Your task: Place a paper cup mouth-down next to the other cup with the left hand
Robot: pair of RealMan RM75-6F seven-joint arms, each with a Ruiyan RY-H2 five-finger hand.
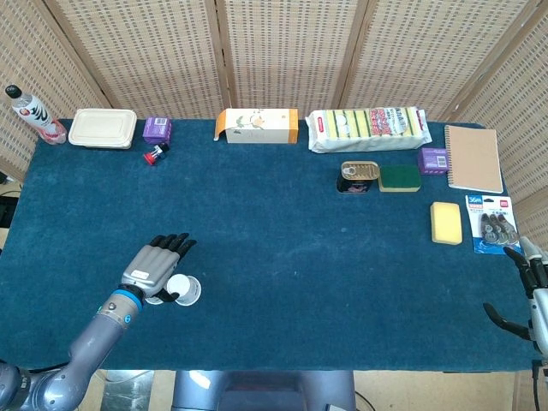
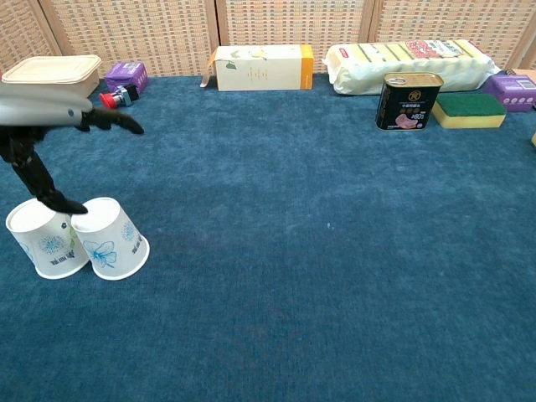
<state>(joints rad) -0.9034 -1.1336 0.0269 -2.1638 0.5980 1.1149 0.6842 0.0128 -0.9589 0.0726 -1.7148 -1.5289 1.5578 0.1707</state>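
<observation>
The two paper cups stood mouth-down at the near left of the blue tabletop (image 2: 335, 276), touching at their rims, so the placing asked for looked done. The placed cup (image 2: 110, 239) sat on the right of the pair and leaned a little against the other cup (image 2: 46, 239), probably because it had been set down close enough for the flared rims to meet. Both rested on their wide mouths, which should keep them steady on the soft cloth.

The left robot hand (image 2: 63, 113) hovered above the pair with its fingers spread and pointing forward, gripping nothing; in the chest view its thumb (image 2: 42, 184) reached down to the seam between the two cup bases, and whether it was touching them I could not tell. That open pose suited a release, since a clear lift straight up would avoid tipping either cup.

The right robot hand (image 1: 527, 287) waited at the far right edge, fingers apart and empty, well away from the cups; the task gave it no part
</observation>
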